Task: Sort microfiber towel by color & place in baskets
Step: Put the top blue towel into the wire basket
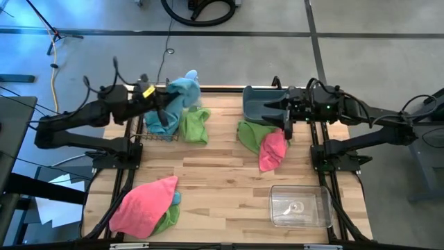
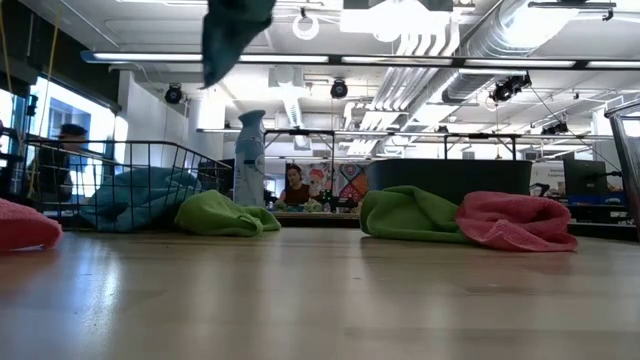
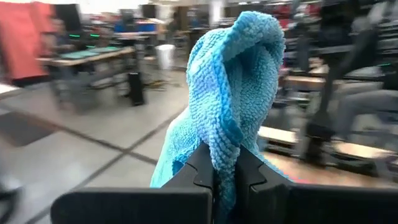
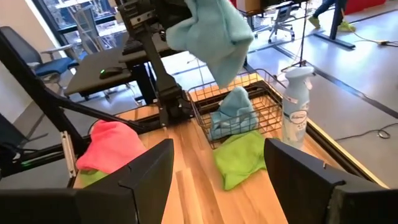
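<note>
From above, the left hand (image 1: 161,111) was clamped on a light blue towel (image 1: 182,94) and held it over the black wire basket (image 1: 154,130) at the far left of the worktop (image 1: 222,180). A green towel (image 1: 195,125) lay just beside that basket. The right hand (image 1: 287,128) stood with its fingers spread and nothing between them, by the slate-blue tub (image 1: 262,104), above a second green towel (image 1: 251,134) and a pink towel (image 1: 273,150) that touched each other. The clear bin (image 1: 300,205) sat near the front right edge. At the front left a larger pink towel (image 1: 144,205) covered most of another green one (image 1: 167,219).

At worktop level, the held blue cloth (image 2: 235,35) hung from the top edge above the wire basket (image 2: 130,180), which already contained a blue towel (image 2: 140,200). A spray bottle (image 2: 249,158) stood behind the green towel (image 2: 225,215).

Through the left wrist camera, the closed fingers (image 3: 202,171) pinched a fold of the blue towel (image 3: 233,93).

Through the right wrist camera, the right arm's open fingers (image 4: 149,171) framed the wire basket (image 4: 239,99), the blue towel inside it (image 4: 233,112), the green towel (image 4: 242,155) in front, the spray bottle (image 4: 296,106) and the blue cloth (image 4: 214,31) hanging above.
</note>
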